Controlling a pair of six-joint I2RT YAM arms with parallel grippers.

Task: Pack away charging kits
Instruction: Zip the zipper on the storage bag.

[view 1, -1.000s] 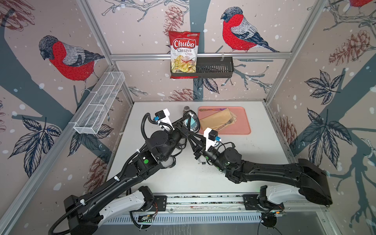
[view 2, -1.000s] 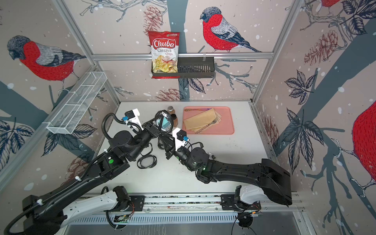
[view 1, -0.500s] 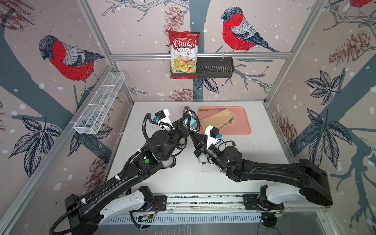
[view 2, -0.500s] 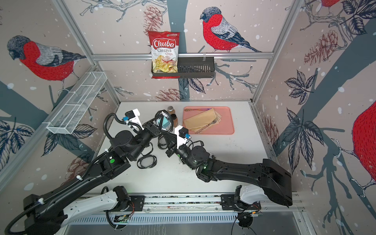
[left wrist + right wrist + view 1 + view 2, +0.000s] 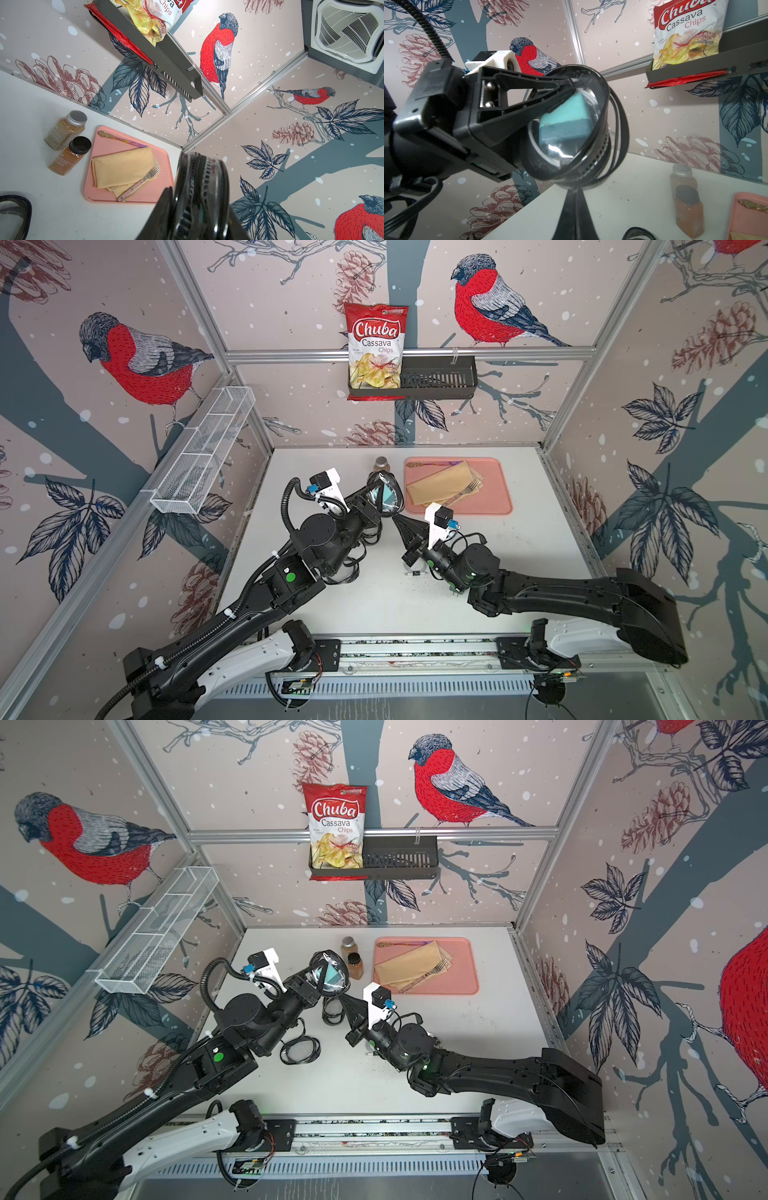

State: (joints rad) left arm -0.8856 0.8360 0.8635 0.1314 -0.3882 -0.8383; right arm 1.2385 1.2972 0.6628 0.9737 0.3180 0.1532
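Observation:
My left gripper (image 5: 376, 501) is shut on an oval clear black-rimmed case (image 5: 385, 493) and holds it on edge in the air above the table's middle. A teal cube charger (image 5: 566, 116) shows through the case's clear side. The case (image 5: 200, 187) fills the gap between the left jaws. My right gripper (image 5: 574, 194) is shut, its fingers pressed together, with the tips touching the held case's lower rim (image 5: 332, 992). What they pinch there, if anything, is hidden. A second case (image 5: 332, 1011) stands below on the table. A third case (image 5: 300, 1050) lies flat beside the left arm.
Two brown spice jars (image 5: 348, 946) (image 5: 355, 966) stand just behind the held case. A pink tray (image 5: 467, 973) with a folded napkin and fork lies at the back right. A black wall basket (image 5: 436, 377) holds a chips bag. A wire shelf (image 5: 203, 452) hangs on the left wall.
The right gripper has shut and its tips have moved down to the held case's lower rim. The left gripper and the case have moved slightly left and toward the front.

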